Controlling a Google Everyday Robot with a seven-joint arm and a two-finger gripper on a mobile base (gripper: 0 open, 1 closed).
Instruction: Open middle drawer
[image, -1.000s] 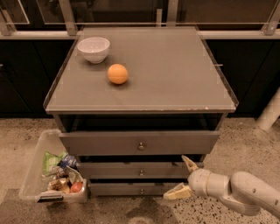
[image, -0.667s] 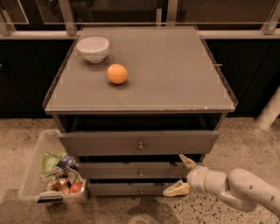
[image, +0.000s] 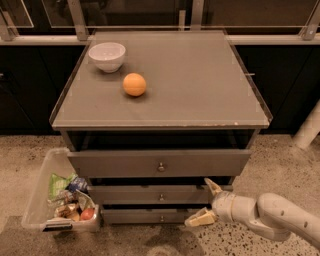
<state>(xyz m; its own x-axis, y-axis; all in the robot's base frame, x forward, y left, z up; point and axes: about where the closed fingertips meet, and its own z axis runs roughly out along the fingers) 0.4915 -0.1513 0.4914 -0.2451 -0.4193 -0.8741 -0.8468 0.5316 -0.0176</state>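
Observation:
The middle drawer (image: 135, 194) is a plain grey front with a small round metal knob (image: 161, 197) at its centre. It sits below the pulled-out top drawer (image: 160, 163) and above the narrow bottom drawer (image: 145, 216). It stands out only slightly. My gripper (image: 206, 202) is at the right end of the middle drawer's front, well to the right of the knob. It is open and empty, with one finger (image: 213, 186) up by the drawer's top edge and the other (image: 199, 218) down by the bottom drawer.
A white bowl (image: 107, 56) and an orange (image: 134, 84) sit on the cabinet's grey top (image: 200, 80). A clear bin (image: 37, 200) with snacks stands on the floor against the cabinet's left side. A white post (image: 309, 127) stands at the right.
My gripper has barely shifted and stays by the right end of the middle drawer. The drawers have not moved.

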